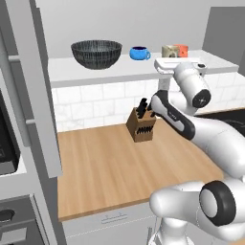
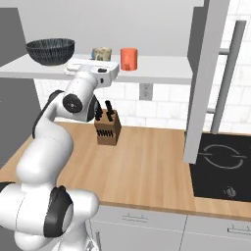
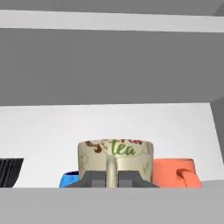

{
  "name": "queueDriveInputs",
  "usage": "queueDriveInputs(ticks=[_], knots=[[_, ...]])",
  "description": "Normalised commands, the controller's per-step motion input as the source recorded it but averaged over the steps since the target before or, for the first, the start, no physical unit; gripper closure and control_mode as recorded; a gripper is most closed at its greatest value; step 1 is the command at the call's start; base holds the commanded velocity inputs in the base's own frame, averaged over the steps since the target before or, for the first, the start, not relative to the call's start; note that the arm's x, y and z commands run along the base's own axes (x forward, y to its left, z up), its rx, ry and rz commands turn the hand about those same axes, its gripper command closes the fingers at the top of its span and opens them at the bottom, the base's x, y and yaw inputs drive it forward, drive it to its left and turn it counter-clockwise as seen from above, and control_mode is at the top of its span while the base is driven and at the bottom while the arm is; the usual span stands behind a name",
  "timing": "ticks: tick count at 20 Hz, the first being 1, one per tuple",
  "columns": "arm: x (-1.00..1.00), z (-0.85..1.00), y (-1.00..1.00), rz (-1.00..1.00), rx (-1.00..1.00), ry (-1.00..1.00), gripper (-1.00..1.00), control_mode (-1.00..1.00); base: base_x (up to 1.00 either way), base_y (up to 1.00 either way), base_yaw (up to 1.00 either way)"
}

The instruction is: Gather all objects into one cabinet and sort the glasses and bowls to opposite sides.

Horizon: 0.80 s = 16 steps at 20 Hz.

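On the pale shelf board (image 1: pixel 119 72) of the open grey cabinet stand the dark ribbed bowl (image 1: pixel 96 53) at the left, then the blue cup (image 1: pixel 139 53), the beige mottled mug (image 1: pixel 169 51) and the orange mug (image 1: pixel 181 50). In the hand view the beige mug (image 3: pixel 114 159) faces me with its handle between my fingertips. My gripper (image 3: pixel 111 178) is shut on that handle. The orange mug (image 3: pixel 175 173) sits right beside it, and the blue cup (image 3: pixel 70 179) peeks out on the other side. In the right base view my hand reaches the shelf's front edge at the beige mug (image 2: pixel 102 54).
A wooden knife block (image 1: pixel 142 125) stands on the wood counter (image 1: pixel 110 167) under the shelf. The cabinet doors (image 2: pixel 206 78) hang open on either side. A black cooktop (image 2: pixel 225 162) lies at the right. The shelf's front edge is just below my hand.
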Motion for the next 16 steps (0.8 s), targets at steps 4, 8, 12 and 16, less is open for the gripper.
queueDriveInputs(ticks=[4, 8, 12, 16], knots=[[0.00, -0.43, 0.00, 0.00, 0.00, -0.02, 1.00, -1.00, 0.00, 0.00, 0.00], [0.09, -0.18, 0.33, 0.00, 0.00, -0.05, 1.00, -1.00, 0.00, 0.00, 0.00], [0.69, 0.00, 0.65, 0.00, 0.00, 0.00, 1.00, -1.00, 0.00, 0.00, 0.00], [0.59, 0.05, 0.42, 0.00, 0.00, 0.04, 1.00, -1.00, 0.00, 0.00, 0.00]])
